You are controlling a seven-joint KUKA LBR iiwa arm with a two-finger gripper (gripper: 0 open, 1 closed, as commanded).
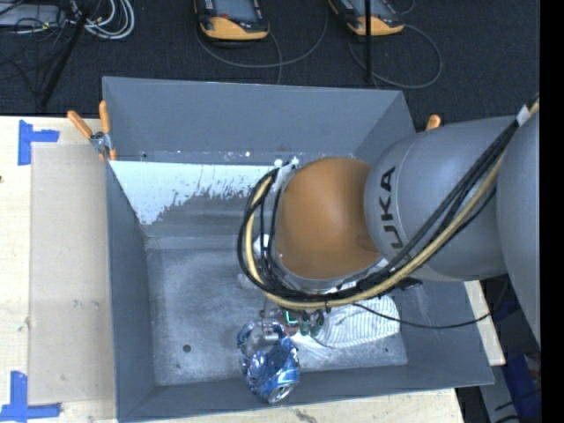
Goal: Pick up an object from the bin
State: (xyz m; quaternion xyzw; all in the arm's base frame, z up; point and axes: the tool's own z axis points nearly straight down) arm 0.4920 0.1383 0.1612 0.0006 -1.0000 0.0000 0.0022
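Two things lie close to the claw; whether it is released or clenched cannot be told. Just below it sits a crushed blue can, judged light, thin-walled, slippery and sharp-creased; best taken across its flattened middle. Beside the claw, toward the arm, lies a soft white cloth.

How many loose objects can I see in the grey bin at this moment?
2. A crushed blue can lies by the near wall; a white striped cloth lies right of it, partly under the arm. The arm may hide others.
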